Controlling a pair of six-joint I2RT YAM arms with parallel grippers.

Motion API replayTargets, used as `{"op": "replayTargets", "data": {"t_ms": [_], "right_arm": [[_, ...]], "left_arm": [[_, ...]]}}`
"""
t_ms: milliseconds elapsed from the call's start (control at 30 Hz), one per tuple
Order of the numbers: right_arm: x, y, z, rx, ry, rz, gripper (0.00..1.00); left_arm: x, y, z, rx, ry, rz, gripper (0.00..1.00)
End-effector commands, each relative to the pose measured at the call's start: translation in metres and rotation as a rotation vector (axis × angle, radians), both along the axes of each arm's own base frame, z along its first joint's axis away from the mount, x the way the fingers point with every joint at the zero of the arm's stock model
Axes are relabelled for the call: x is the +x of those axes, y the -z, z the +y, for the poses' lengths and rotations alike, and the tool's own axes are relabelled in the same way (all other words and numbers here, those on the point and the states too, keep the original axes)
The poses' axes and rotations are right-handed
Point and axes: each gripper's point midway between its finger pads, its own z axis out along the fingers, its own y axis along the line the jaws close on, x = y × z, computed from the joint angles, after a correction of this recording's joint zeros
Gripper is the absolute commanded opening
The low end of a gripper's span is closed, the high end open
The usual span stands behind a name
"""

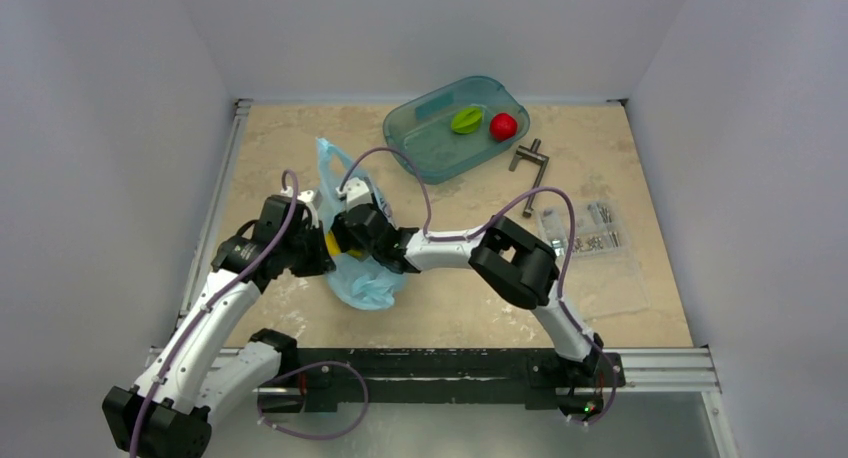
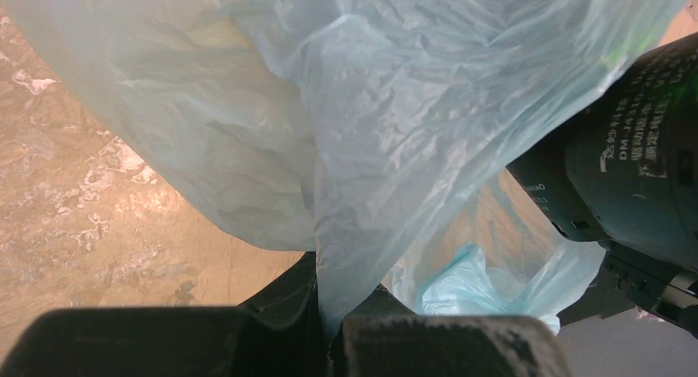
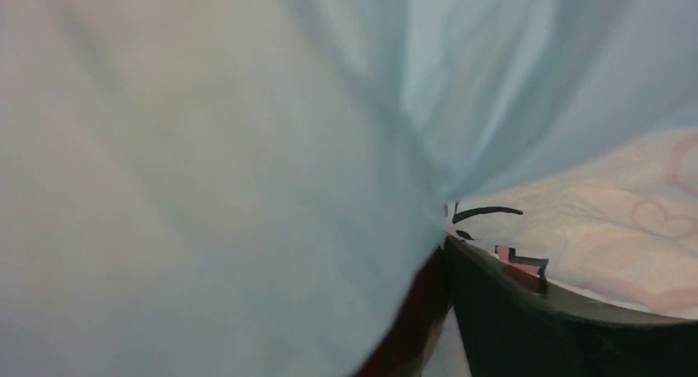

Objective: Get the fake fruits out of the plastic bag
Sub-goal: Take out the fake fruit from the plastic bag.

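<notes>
The light-blue plastic bag [image 1: 366, 278] lies crumpled at the left middle of the table, with one handle loop reaching away. Both grippers meet at its left side. My left gripper [image 1: 318, 242] is shut on a fold of the bag film; in the left wrist view the film [image 2: 387, 130] runs down into the closed jaws [image 2: 331, 315]. My right gripper [image 1: 346, 234] is closing on the bag from the right; its view is filled by bag film [image 3: 206, 179], gathered at the dark fingertip [image 3: 527, 311]. A bit of the yellow banana [image 1: 330, 246] shows between the grippers. A dark red strip [image 3: 416, 319] shows beside that finger. The maroon fruit is not clearly seen.
A teal tray [image 1: 432, 156] at the back holds a green ridged fruit [image 1: 466, 120] and a bright red round fruit [image 1: 503, 126]. A metal handle part [image 1: 530, 164] and a clear packet of small metal parts [image 1: 585, 228] lie to the right.
</notes>
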Motion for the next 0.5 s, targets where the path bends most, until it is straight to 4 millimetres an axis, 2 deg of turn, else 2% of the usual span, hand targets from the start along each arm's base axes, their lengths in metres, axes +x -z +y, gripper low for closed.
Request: {"op": "replayTargets", "data": {"t_ms": [0,133,200,367,467], "right_arm": [[0.002,-0.024,0.017,0.038,-0.046,-0.02,0.72],[-0.002,-0.042,0.017,0.059,-0.061,-0.021,0.51],[-0.013,-0.057,0.019,0.104,-0.108,0.002,0.41],[-0.049,-0.11,0.021,0.242,-0.254,0.051,0.28],[-0.072,-0.13,0.019,0.299,-0.342,0.092,0.21]], "left_arm": [[0.001,-0.005,-0.002,-0.01,-0.005,-0.012,0.0],[0.001,-0.005,-0.002,-0.007,-0.007,-0.01,0.0],[0.001,-0.004,-0.002,-0.004,-0.006,-0.008,0.0],[0.001,-0.002,-0.003,-0.004,-0.004,-0.001,0.0],[0.002,-0.001,-0.004,-0.005,0.003,0.003,0.0]]}}
